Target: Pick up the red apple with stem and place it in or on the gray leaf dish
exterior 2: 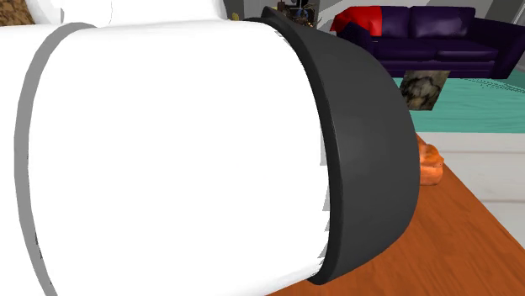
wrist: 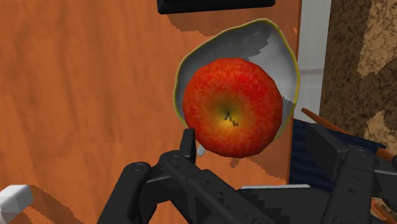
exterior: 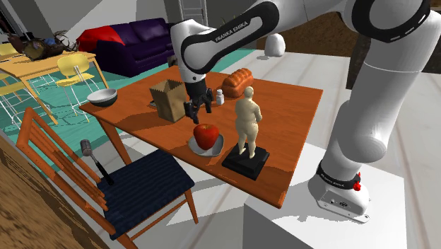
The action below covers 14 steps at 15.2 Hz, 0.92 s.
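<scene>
The apple [exterior: 206,134] sits in the gray leaf-shaped dish [exterior: 191,146] on the wooden counter [exterior: 283,106], just beside a tan figurine [exterior: 247,122]. The pincer [exterior: 198,111] hangs above the counter between the apple and a paper bag [exterior: 167,99], fingers spread wide, gripping nothing.

White capitals reading "FRANKA EMIKA" stand on the black curved band [exterior: 227,32] of the white robot arm [exterior: 304,15], just above the all-black two-finger gripper [exterior: 198,112]. The lettering slants upward, away from the gripper.
</scene>
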Each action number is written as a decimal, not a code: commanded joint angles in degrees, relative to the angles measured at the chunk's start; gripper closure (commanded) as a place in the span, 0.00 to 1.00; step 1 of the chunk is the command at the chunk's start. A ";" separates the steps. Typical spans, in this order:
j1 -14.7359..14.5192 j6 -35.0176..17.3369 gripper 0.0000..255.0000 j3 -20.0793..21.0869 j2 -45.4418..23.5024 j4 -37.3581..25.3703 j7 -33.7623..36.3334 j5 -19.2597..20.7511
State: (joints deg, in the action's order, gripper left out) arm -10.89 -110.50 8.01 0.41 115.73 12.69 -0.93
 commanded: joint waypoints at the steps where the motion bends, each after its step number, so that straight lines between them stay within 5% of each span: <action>1: 0.00 0.00 0.00 0.00 0.00 0.00 0.00 0.00; 6: 0.07 7.23 0.00 -0.07 0.74 -6.50 -0.05 -0.06; 14: 0.07 7.22 0.00 -0.07 0.74 -6.49 -0.05 -0.06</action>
